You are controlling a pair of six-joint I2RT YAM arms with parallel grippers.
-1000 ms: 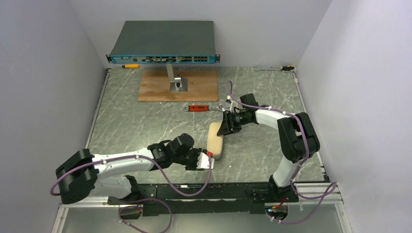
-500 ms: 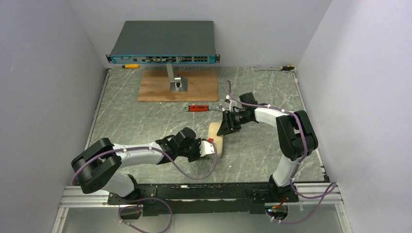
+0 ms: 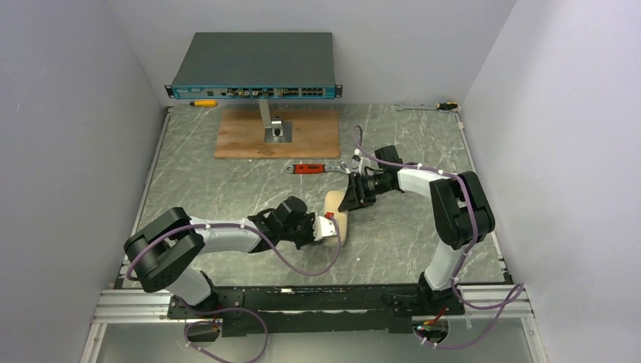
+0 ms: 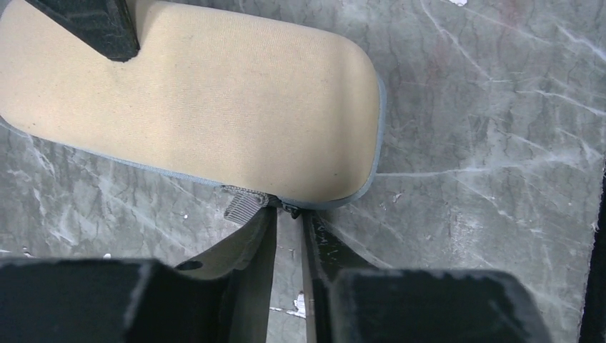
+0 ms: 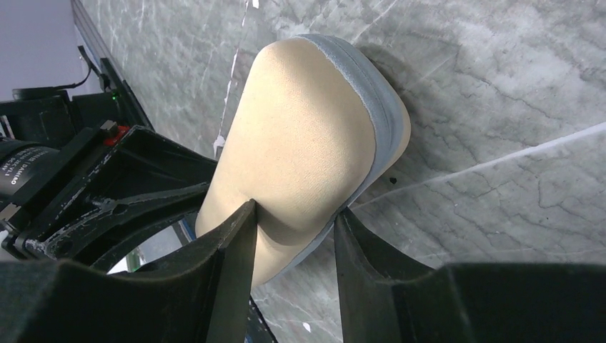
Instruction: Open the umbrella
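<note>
The umbrella itself does not show in any view. A tan soft case (image 3: 338,214) with a grey zip edge lies mid-table. My right gripper (image 3: 350,203) is shut on the case's far end, and both fingers dent the fabric (image 5: 307,128) either side of the gripper (image 5: 294,212). My left gripper (image 3: 326,228) is at the near end. Its jaws stand narrowly apart (image 4: 289,219) with the small zip pull (image 4: 291,209) and a grey webbing tab (image 4: 241,204) at their tips. Bare table shows through that gap. The case (image 4: 214,100) fills the upper part of the left wrist view.
A red-handled wrench (image 3: 308,169) lies just beyond the case. Behind it a wooden board (image 3: 242,144) carries a metal stand (image 3: 277,131) under a network switch (image 3: 255,64). A yellow screwdriver (image 3: 202,103) and another tool (image 3: 435,107) lie along the back edge. Grey walls close in both sides.
My left arm has come down and across a little to the case's near end, and its jaws have narrowed around the zip pull. The right gripper has kept its hold.
</note>
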